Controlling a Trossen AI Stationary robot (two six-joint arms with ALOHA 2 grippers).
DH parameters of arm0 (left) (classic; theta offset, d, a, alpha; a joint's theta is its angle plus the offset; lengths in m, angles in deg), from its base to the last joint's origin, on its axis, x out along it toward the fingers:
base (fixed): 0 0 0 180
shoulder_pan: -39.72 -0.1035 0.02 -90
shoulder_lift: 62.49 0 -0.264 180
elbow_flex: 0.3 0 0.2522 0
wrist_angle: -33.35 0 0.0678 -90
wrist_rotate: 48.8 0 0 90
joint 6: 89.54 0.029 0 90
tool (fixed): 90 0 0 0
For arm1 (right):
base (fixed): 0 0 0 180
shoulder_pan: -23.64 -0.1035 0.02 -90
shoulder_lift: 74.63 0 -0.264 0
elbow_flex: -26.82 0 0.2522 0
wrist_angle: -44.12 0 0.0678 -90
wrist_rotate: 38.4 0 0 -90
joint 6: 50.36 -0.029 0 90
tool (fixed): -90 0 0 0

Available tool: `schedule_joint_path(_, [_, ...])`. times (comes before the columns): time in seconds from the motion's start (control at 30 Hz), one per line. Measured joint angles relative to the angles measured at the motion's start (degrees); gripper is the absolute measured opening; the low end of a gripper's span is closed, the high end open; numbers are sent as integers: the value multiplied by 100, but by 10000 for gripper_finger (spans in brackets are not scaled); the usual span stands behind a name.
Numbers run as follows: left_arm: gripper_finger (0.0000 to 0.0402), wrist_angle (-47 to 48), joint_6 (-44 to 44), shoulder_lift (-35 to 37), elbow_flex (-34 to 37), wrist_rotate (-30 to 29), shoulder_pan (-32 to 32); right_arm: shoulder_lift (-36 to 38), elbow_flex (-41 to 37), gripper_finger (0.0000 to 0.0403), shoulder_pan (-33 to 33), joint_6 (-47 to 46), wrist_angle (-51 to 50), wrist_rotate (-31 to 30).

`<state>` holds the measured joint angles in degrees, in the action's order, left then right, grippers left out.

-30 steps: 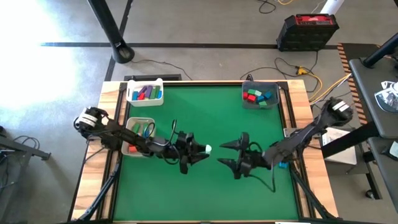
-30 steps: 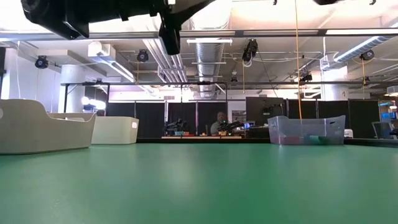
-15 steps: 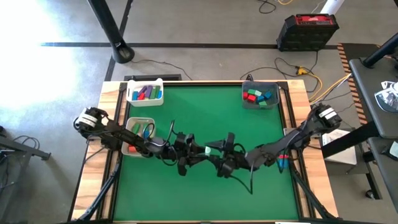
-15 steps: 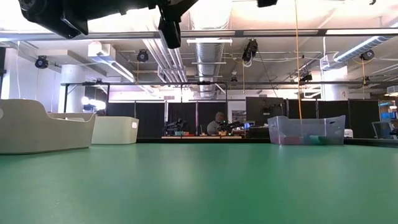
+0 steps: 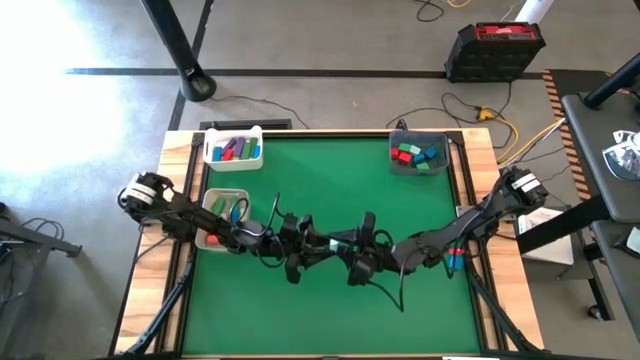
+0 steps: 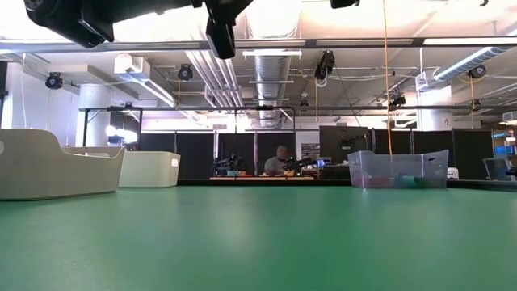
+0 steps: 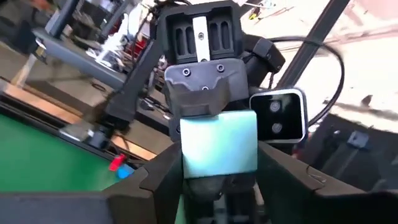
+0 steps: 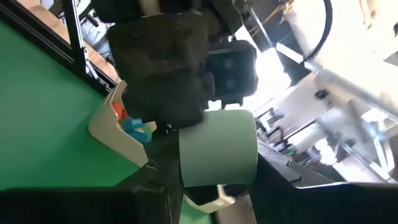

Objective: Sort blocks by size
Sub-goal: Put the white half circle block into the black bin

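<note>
A pale green block (image 5: 335, 242) hangs above the middle of the green table between my two grippers. My left gripper (image 5: 322, 243) reaches it from the table's left and is shut on it. My right gripper (image 5: 347, 246) reaches it from the right, fingers on either side of the same block (image 8: 217, 149). In the left wrist view the block (image 7: 219, 146) fills the gap between my own fingers, with the right gripper facing me behind it. Other blocks lie in trays at the table's far and left sides. My left gripper pinches the pale green block by two opposite faces (image 7: 186, 155) between its fingers. It comes level from the table's left, and the block is lifted clear of the table. My right gripper pinches the block's other pair of faces (image 8: 186, 162), coming level from the table's right, crosswise to the left fingers.
A white tray (image 5: 233, 148) with several blocks stands at the far left, and another white tray (image 5: 226, 208) at the left edge. A grey bin (image 5: 418, 153) of red, green and blue blocks is at the far right. Loose blue and red blocks (image 5: 455, 262) lie near the right edge.
My right gripper has gone toward the table's left, from open and apart to meeting the block in my left gripper. My left gripper has held the block nearly still above the table's middle.
</note>
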<state>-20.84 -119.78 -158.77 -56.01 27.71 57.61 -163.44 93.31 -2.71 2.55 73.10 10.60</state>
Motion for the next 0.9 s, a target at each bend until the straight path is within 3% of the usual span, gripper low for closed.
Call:
schedule_joint_path(0.2, [223, 736, 1019, 307, 22, -271, 41, 448, 122, 124, 3, -1044, -1124, -85])
schedule_joint_path(0.33, [250, 2447, 1275, 848, 2, -830, 179, 1091, 170, 124, 222, -1936, -2770, -641])
schedule_joint_path(0.43, [256, 3712, 975, 994, -88, -1566, 406, 1680, 188, 124, 785, -3114, -4634, -897])
schedule_joint_path(0.57, [257, 3912, 825, 751, -237, -2168, 767, 2268, 158, 124, 2253, -5065, -7316, -740])
schedule_joint_path(0.67, [255, 3943, 855, 358, -466, -2378, 966, 2420, 131, 124, 3773, -6131, -8643, 34])
schedule_joint_path(0.8, [248, 3943, 1056, -198, -911, -2507, 1047, 2299, 30, 124, 5620, -6342, -8896, 1509])
schedule_joint_path(0.9, [245, 4062, 1130, -596, -1300, -2507, 1049, 1951, 22, 124, 6611, -6088, -8852, 2336])
